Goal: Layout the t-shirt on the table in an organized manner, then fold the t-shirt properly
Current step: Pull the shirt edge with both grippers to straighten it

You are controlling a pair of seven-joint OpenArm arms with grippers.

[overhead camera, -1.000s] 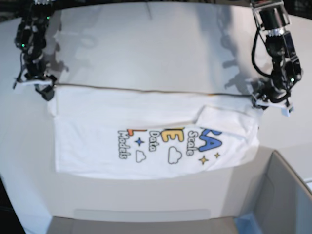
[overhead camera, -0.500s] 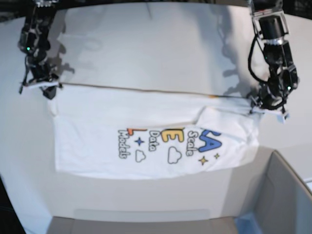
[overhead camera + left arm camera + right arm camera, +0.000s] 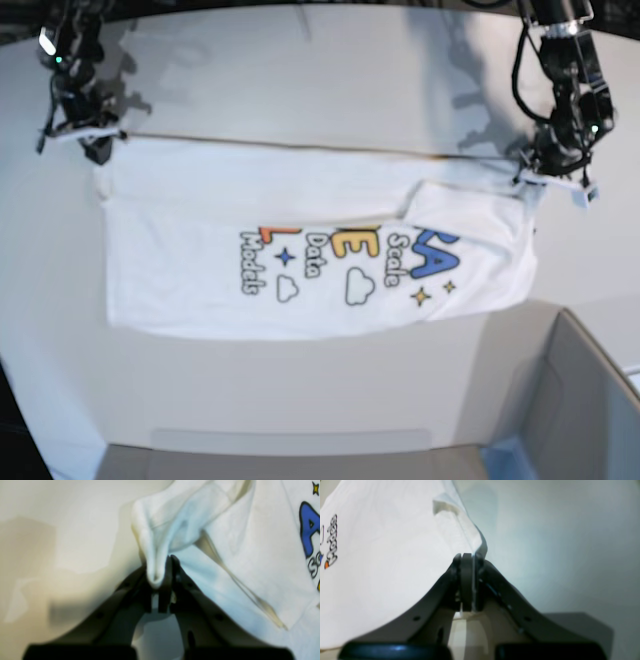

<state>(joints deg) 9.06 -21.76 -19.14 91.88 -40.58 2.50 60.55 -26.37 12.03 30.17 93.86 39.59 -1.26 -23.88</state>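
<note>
The white t-shirt lies spread on the white table, its colourful print facing up. Its far edge is pulled taut between both grippers. My left gripper is shut on the shirt's far right corner; the left wrist view shows bunched cloth pinched between the fingers, with blue letters at the right. My right gripper is shut on the far left corner; the right wrist view shows the cloth edge clamped in the jaws. A fold of cloth overlaps the print near the right end.
A grey box with a blue edge stands at the front right, close to the shirt's near right corner. A grey ledge runs along the front. Bare tabletop lies beyond the shirt's far edge.
Both grippers have moved away from the front, dragging the shirt's far edge and the whole shirt further up the table. Both grippers have closed on the shirt.
</note>
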